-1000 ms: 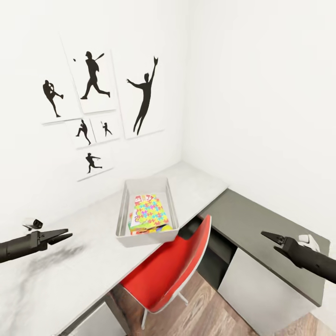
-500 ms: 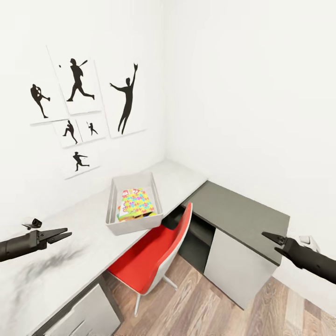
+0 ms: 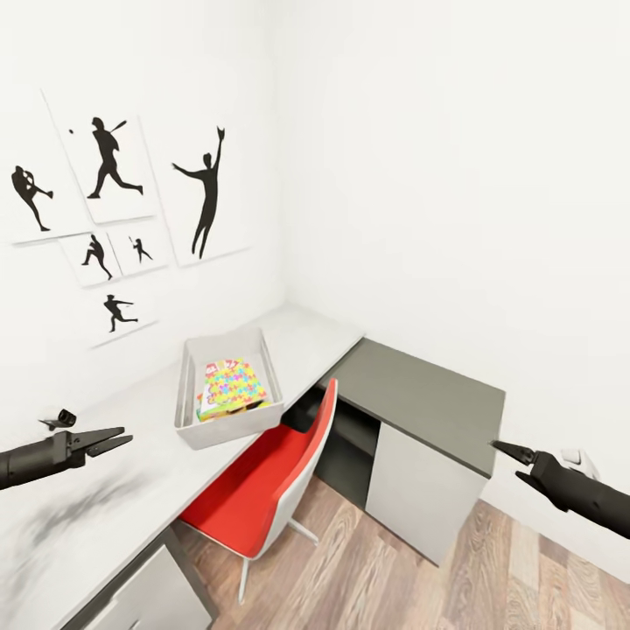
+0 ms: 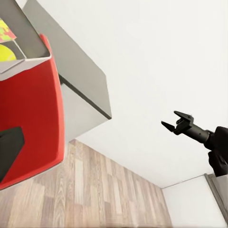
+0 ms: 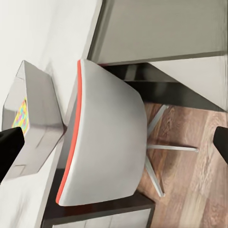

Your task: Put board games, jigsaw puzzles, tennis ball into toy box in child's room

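Note:
The light grey toy box [image 3: 229,426] stands on the table [image 3: 131,455] below the wall prints. A jigsaw puzzle [image 3: 232,382] lies on top inside it, over a printed board game [image 3: 219,363]. In the left wrist view the tennis ball [image 4: 5,53] sits inside the toy box [image 4: 21,64]. My left gripper [image 3: 121,438] hovers open and empty over the table, left of the box. My right gripper [image 3: 509,460] hangs open and empty above the floor at the right, and its open jaws also face the left wrist camera [image 4: 175,121]. The bed is out of view.
A red chair [image 3: 262,490] is tucked under the table in front of the box. The lower dark grey section [image 3: 420,394] with a white cabinet front [image 3: 424,494] runs along the right wall. Wood-plank floor [image 3: 394,577] lies open beside it.
The whole picture has shifted: the camera has swung right and drawn back, so the box, chair and prints sit further left and smaller. Both grippers hold the same open pose.

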Robot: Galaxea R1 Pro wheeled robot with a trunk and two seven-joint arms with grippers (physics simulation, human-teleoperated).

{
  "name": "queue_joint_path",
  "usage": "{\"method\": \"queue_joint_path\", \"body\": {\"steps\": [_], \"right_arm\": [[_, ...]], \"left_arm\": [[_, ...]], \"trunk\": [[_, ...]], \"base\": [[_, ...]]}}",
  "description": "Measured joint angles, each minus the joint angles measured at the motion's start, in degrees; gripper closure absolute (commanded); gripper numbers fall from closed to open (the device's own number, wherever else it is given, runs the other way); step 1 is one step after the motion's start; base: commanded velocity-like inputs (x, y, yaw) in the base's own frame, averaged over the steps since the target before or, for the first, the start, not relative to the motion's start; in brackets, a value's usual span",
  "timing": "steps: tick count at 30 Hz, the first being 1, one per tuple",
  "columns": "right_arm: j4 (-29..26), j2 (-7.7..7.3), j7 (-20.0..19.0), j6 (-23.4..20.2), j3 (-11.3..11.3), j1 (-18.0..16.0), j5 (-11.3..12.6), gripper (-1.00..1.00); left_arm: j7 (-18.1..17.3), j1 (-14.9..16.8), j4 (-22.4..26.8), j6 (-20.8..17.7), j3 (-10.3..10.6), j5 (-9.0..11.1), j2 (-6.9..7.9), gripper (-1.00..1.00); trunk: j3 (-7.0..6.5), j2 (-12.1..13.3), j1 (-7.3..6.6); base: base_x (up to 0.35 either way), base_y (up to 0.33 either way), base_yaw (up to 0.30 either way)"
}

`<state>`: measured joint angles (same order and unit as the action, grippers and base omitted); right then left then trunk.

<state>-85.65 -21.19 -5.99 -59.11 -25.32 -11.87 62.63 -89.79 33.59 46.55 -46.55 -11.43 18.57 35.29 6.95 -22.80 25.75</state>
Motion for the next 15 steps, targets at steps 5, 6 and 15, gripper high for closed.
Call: {"method": "queue_joint_path", "body": {"steps": [5, 6, 15], "right_arm": [[1.0, 0.07, 0.0, 1.2, 0.2, 0.0, 0.1, -1.0], [1.1, 0.08, -0.3, 1.7, 0.2, 0.0, 0.2, -1.0], [6.3, 4.96, -15.8, 6.8, 0.1, 0.4, -1.5, -1.0]], "left_arm": [[0.0, 0.0, 0.1, -0.1, 0.0, 0.0, 0.09, -1.0], [0.0, 0.0, 0.1, -0.1, 0.0, 0.0, 0.1, -1.0], [0.0, 0.0, 0.4, -0.2, -0.1, 0.0, 0.3, -1.0]], "trunk": [[-0.35, 0.0, 0.02], [-0.42, 0.0, 0.03], [-1.04, 0.0, 0.0]], "base": [[-0.134, 0.0, -0.208], [-0.271, 0.0, -0.208], [-0.065, 0.0, -0.193]]}}
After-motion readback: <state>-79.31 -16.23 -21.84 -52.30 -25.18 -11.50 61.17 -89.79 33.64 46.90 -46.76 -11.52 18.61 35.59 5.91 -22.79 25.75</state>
